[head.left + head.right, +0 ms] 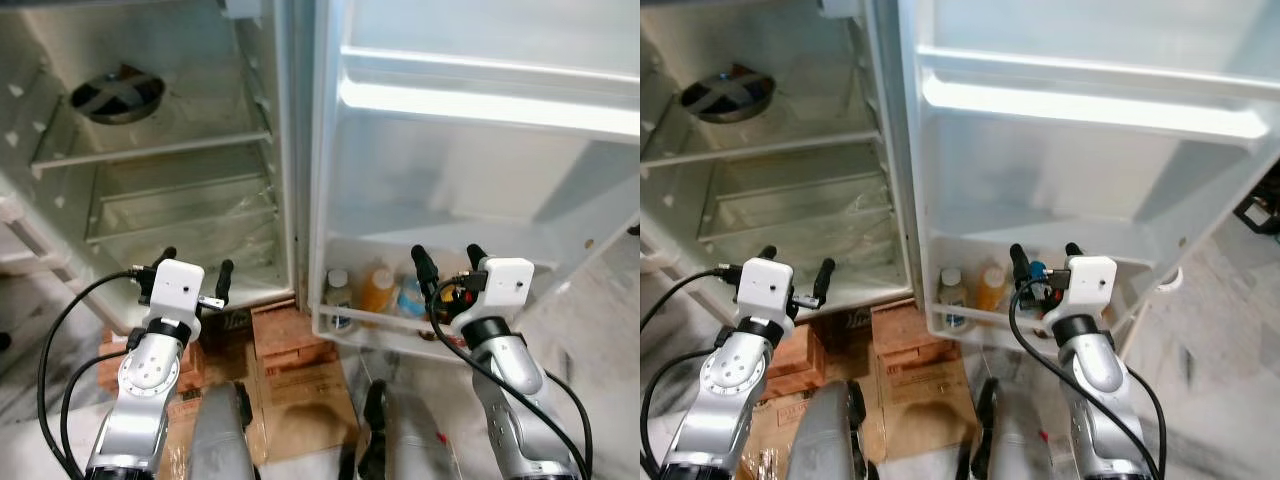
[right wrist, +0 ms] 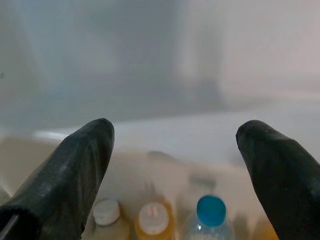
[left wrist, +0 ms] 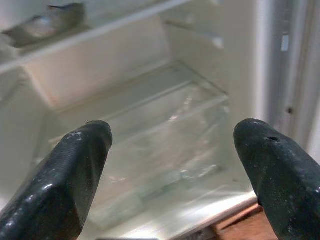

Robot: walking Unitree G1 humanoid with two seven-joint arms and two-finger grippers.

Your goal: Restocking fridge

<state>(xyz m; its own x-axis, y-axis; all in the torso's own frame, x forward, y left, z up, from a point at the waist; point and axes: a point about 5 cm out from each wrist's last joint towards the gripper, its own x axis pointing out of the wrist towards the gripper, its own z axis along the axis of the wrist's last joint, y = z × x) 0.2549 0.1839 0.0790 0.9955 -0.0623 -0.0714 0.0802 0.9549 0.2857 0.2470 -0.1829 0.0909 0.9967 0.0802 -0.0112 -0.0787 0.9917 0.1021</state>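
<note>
A: Standing open: fridge (image 1: pixel 180 150), door swung wide. Landmark for all entries: lower door bin (image 1: pixel 330 325).

B: Sitting in that bin?

A: White-capped bottle (image 1: pixel 338 292), orange bottle (image 1: pixel 377 290), blue-capped bottle (image 1: pixel 410 297), side by side. More behind the right arm, not identifiable.

B: Lying elsewhere?

A: Dark round dish (image 1: pixel 117 96) on the upper shelf, up and well left of the bin. Glass shelves below it holding nothing visible. Cardboard boxes (image 1: pixel 290 365) resting on the floor just below and left of the bin.

B: Grippers?

A: Right gripper (image 1: pixel 447 262) hovering just above the bin, fingers spread wide, gripping nothing. Left gripper (image 1: pixel 195 270) hanging left of the bin, before the lowest shelf, likewise spread and carrying nothing.

B: Progress?

A: Judging: partly stocked, door bin only; shelves remaining, no item being carried in.
</note>
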